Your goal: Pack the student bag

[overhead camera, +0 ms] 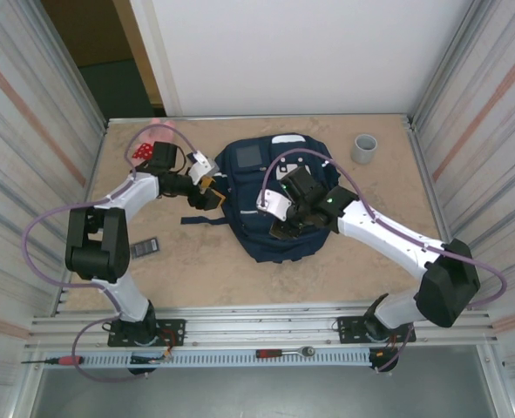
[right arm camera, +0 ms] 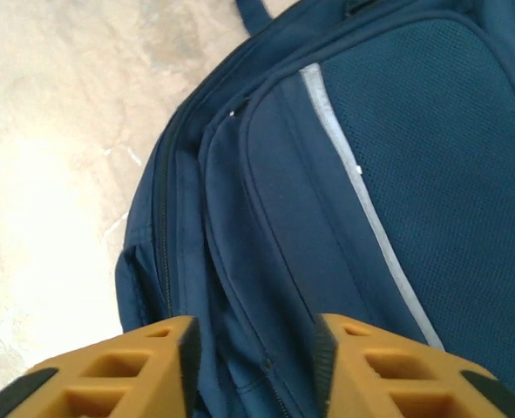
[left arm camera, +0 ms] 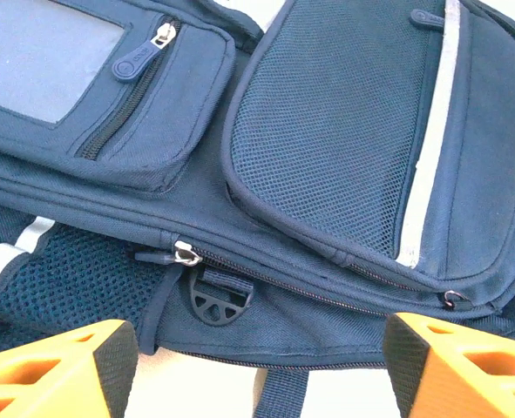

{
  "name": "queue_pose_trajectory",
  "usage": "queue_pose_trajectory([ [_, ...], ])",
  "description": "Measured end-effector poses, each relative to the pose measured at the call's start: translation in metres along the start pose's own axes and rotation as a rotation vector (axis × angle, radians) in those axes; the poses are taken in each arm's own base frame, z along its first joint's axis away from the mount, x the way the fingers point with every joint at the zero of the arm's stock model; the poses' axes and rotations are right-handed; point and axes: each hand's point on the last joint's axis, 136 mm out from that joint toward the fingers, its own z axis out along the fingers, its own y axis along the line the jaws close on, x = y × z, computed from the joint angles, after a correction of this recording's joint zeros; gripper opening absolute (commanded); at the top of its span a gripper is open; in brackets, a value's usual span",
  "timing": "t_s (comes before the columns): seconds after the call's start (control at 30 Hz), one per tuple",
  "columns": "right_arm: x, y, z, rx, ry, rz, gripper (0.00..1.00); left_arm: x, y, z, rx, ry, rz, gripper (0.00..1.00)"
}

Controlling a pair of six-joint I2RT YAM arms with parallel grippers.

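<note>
The student bag [overhead camera: 248, 205] lies flat in the middle of the counter [overhead camera: 196, 279], every zip I can see closed, so I judge nothing is packed yet and the step in hand is getting a compartment open.

My left claw [left arm camera: 261, 348] sits at the bag's left edge, spread wide and holding nothing. Just ahead of it, on the bag's side seam, is a silver zip pull [left arm camera: 186, 253], with a black plastic buckle [left arm camera: 215, 300] just below it. To do this well I should come in on the pull tab alone and line up the fingers [left arm camera: 109, 357] across it. I should keep clear of the buckle and the mesh pocket [left arm camera: 327, 131], which would snag.

My right claw [right arm camera: 255, 348] hangs over the bag's near right part. Its gap is narrow and a fabric ridge of the bag runs toward it, but I see nothing pinched there. It would serve best pressing or pinching the fabric beside the zip line, so the bag does not slide when the left pulls.

Beyond the bag's far right corner stands a grey cup [overhead camera: 364, 148]. A small dark item [overhead camera: 145, 248] lies to the bag's near left.
</note>
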Motion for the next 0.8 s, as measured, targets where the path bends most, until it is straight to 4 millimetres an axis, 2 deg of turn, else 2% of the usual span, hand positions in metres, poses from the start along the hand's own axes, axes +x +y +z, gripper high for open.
queue_pose_trajectory([
  [0.13, 0.017, 0.000, 0.015, -0.003, 0.070, -0.061, 0.60, 0.002, -0.001, 0.000, 0.000, 0.008, 0.015, 0.77],
  [0.27, 0.033, -0.016, 0.033, 0.034, 0.132, -0.066, 0.68, 0.005, 0.002, 0.000, -0.015, 0.022, 0.022, 0.78],
  [0.43, 0.029, -0.038, 0.045, 0.095, 0.110, -0.077, 0.73, 0.009, 0.002, 0.000, -0.022, 0.032, 0.018, 0.79],
  [0.57, 0.029, -0.041, 0.063, 0.099, 0.130, -0.136, 0.76, 0.009, 0.002, 0.001, -0.024, 0.032, 0.016, 0.79],
  [0.8, 0.030, -0.044, 0.091, 0.118, 0.167, -0.222, 0.74, 0.012, 0.008, 0.001, -0.053, 0.040, 0.029, 0.78],
])
